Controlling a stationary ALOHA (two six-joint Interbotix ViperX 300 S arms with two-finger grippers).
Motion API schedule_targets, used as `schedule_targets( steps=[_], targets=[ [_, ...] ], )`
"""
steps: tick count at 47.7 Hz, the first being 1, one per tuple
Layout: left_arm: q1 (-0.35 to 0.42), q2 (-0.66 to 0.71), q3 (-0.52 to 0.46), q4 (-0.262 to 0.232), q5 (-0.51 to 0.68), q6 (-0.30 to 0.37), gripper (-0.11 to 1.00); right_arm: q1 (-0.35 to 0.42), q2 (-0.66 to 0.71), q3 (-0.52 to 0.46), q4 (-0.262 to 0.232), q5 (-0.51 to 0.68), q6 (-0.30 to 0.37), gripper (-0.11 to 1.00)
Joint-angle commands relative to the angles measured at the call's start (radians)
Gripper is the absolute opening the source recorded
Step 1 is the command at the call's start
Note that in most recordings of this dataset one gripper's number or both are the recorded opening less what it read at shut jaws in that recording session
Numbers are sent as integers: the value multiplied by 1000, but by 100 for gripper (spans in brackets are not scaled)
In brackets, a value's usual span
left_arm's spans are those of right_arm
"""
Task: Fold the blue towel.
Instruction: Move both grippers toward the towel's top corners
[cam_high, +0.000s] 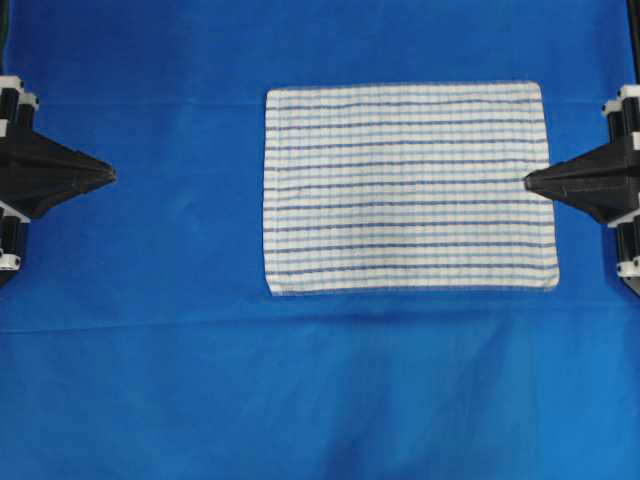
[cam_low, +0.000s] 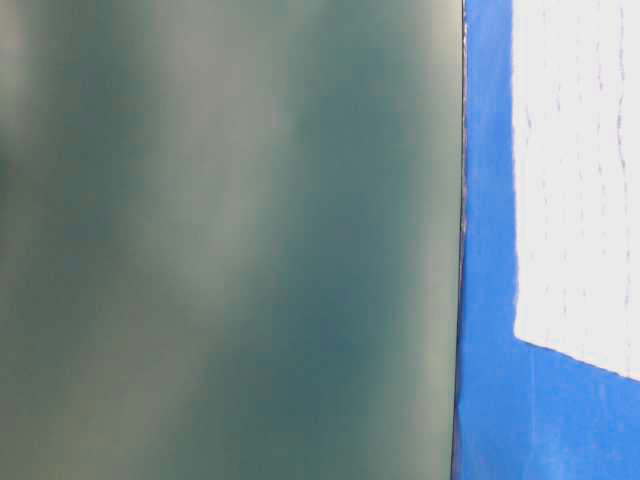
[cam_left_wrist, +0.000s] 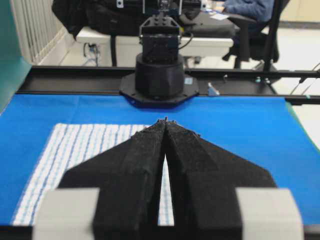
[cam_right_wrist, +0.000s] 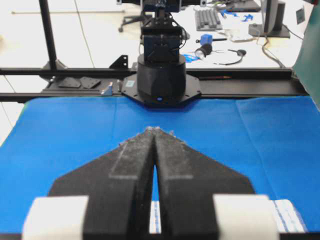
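Two hands wait at the frame edges in the overhead view, the left hand (cam_high: 108, 175) at the far left and the right hand (cam_high: 530, 182) at the far right, both clenched on nothing with the jaws pressed together. Spread flat in one layer, the blue towel (cam_high: 408, 188) lies right of centre in the upper half on the blue-covered desk (cam_high: 160, 380). Its right edge sits under the tip of the right hand, though they do not touch, while its left edge is well apart from the left hand. No fold has been started, so I judge this the opening step. Next, I think, each hand must release its jaws, come down to the towel, pinch a corner or edge and carry it over to the opposite side, keeping the cloth from bunching
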Motion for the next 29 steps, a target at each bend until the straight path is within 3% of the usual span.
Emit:
schedule_targets(
  steps=[1,8,29],
  targets=[
    [0,20,-28,-28,-8,-11,0,-8,5,-31,-2,-6,-15,0],
    [17,49,-38,-28,-17,-5,0,-66,0,-64,-6,87,-15,0],
    [229,350,-87,-29,-115,-14,2,-469,-3,-78,-6,457,-5,0]
  ],
)
